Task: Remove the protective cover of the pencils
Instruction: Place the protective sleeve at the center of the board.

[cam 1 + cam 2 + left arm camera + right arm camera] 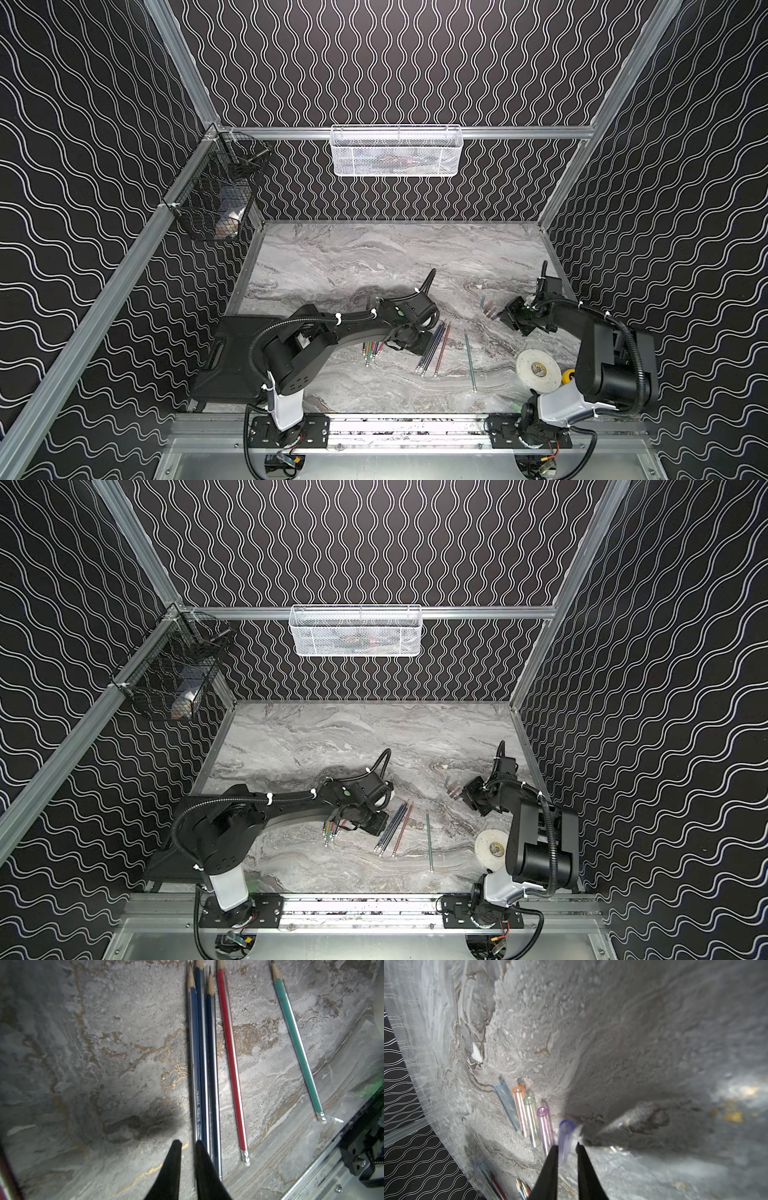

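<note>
Three dark blue pencils [202,1064], a red pencil [231,1064] and a green pencil [297,1049] lie side by side on the marble table with bare sharpened tips. More pencils [372,351] lie bunched beside the left arm. My left gripper [188,1144] hovers open over the blue pencils' eraser ends, holding nothing. Four clear tinted covers [529,1113] lie in a row near the right wall, also visible in a top view [488,309]. My right gripper [566,1146] is open just beside them. A blurred blue-violet cover [565,1138] sits loose between its fingers.
A white disc-shaped roll [538,370] and a yellow roll [568,376] sit by the right arm's base. A black case [232,361] lies at the table's left. A white mesh basket [395,151] and a black wire basket [216,199] hang on the walls.
</note>
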